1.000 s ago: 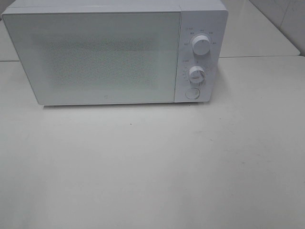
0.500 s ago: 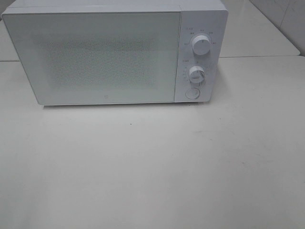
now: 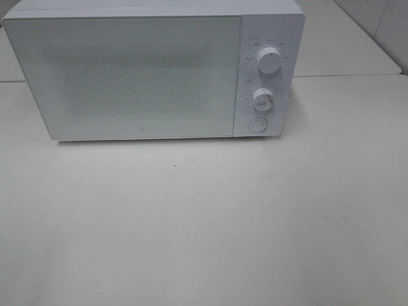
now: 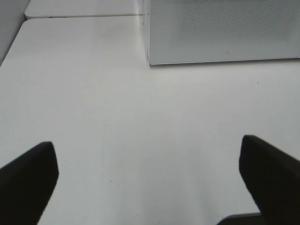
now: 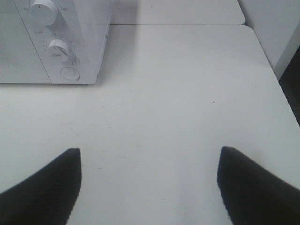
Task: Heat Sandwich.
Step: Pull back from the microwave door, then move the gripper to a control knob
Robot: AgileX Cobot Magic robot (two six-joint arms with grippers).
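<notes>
While the microwave door (image 3: 127, 76) is shut: anything I carry toward it would strike the panel. I judge it must be opened first, and a hard pull could drag the microwave (image 3: 274, 25) off its place at the far edge of the table (image 3: 191, 223).
Risk at the round button (image 3: 257, 125): probably the door release. A press that slips upward could turn the lower knob (image 3: 262, 99) and set a wrong time.
My left gripper (image 4: 146, 154): fingers spread wide, nothing between them, above bare table before the microwave's left front corner.
My right gripper (image 5: 150, 154): also spread and empty, toward the table's right edge, facing the controls.
Where the sandwich is: in none of my views. The door's dotted panel is too cloudy to show whether it lies inside.
How the sandwich looks: I cannot tell.
</notes>
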